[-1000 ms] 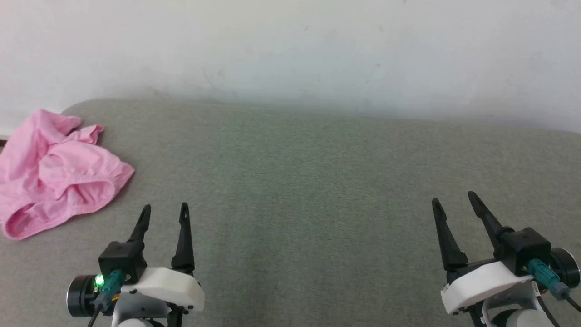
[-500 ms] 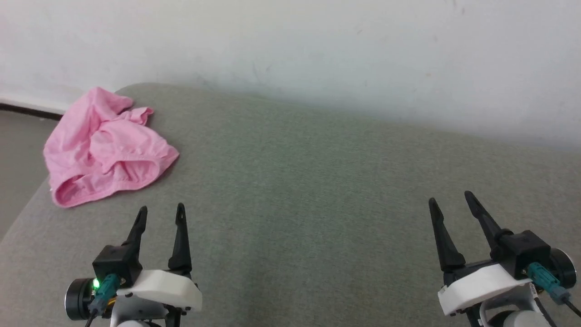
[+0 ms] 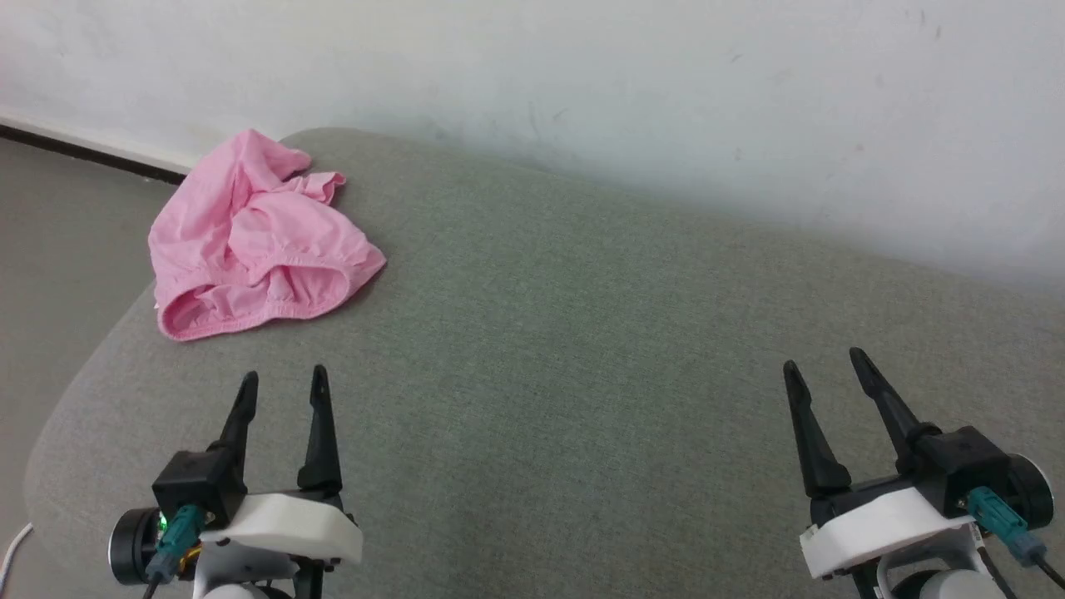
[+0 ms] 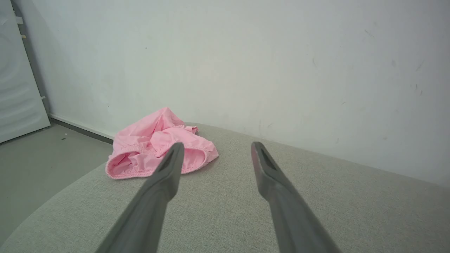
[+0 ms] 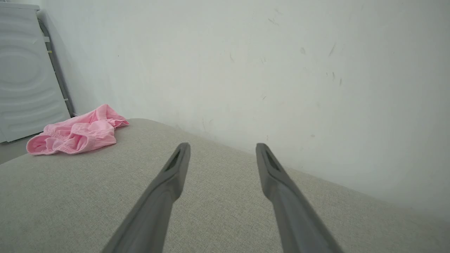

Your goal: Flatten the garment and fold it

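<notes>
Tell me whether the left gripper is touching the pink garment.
Apart. The head view shows a strip of bare grey surface between the left gripper and the garment.

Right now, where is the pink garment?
In the head view the garment lies crumpled at the far left corner of the grey surface, near the wall, ahead of the left gripper.

left gripper (image 4: 215, 149) open, empty; crumpled pink garment (image 4: 154, 144) ahead on grey cushion (image 4: 225, 207) corner, white wall (image 4: 246, 63) behind.
</notes>
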Robot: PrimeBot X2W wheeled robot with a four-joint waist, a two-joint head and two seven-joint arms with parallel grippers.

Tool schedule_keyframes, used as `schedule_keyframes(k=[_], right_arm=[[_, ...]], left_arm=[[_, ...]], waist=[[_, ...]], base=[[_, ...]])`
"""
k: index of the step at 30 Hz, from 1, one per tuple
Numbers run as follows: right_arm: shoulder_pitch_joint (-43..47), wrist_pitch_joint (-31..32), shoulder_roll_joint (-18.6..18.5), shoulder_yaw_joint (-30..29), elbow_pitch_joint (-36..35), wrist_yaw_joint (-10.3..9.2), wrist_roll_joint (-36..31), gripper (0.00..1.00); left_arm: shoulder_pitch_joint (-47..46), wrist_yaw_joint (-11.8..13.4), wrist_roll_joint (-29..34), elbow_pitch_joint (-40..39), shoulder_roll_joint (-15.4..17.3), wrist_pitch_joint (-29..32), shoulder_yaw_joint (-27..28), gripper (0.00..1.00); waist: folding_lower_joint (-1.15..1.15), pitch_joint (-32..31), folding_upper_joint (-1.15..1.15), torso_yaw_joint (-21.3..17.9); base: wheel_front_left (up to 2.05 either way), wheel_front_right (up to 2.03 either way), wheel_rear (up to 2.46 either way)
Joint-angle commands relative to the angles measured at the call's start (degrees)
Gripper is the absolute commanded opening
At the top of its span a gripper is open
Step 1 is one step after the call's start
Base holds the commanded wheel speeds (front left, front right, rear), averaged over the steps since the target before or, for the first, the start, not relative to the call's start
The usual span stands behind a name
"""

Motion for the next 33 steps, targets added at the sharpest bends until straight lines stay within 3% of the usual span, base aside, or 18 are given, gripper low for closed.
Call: schedule_keyframes(k=[1, 9, 18, 24, 28, 29, 33], right_arm=[[0.47, -0.56, 0.11, 0.04, -0.13, -0.02, 0.13, 1.0], [-0.5, -1.07, 0.13, 0.08, -0.6, -0.03, -0.82, 1.0], [-3.94, 0.93, 0.14, 0.72, -3.23, -0.03, -4.3, 1.0], [-6.37, 1.62, -0.26, 1.16, -4.85, -0.03, -5.69, 1.0], [-7.83, 1.78, -0.87, 1.08, -5.62, -0.03, -5.94, 1.0], [-7.83, 1.78, -0.87, 1.08, -5.62, -0.03, -5.94, 1.0], [-8.91, 1.83, -0.94, 1.09, -5.8, -0.04, -5.94, 1.0]], left_arm=[[-0.89, -0.19, -0.72, -0.31, -0.16, -0.57, 0.41, 1.0], [-7.39, -1.52, -0.94, -2.06, -0.18, -1.53, 2.67, 1.0], [-23.73, -4.05, -0.16, -2.93, 1.38, -2.61, 8.52, 1.0], [-34.68, -5.39, 0.15, 5.48, 7.66, -3.33, 9.94, 1.0], [-41.27, -5.84, -0.56, 15.83, 12.52, -3.81, 9.12, 1.0], [-41.27, -5.84, -0.56, 15.83, 12.52, -3.81, 9.12, 1.0], [-47.15, -6.13, -4.6, 28.92, 17.18, -1.8, 6.99, 1.0]], waist=[[0.0, 0.46, 0.0, 0.49], [0.0, 3.99, 0.0, 1.34], [0.0, 12.24, 0.0, -0.31], [0.0, 17.96, 0.0, -2.46], [0.0, 21.68, 0.0, -3.95], [0.0, 21.68, 0.0, -3.95], [0.0, 24.67, 0.0, -5.44]], base=[[0.0, 0.0, 0.0], [0.0, 0.0, 0.0], [0.0, 0.0, 0.0], [0.0, 0.0, 0.0], [0.0, 0.0, 0.0], [0.0, 0.0, 0.0], [0.0, 0.0, 0.0]])
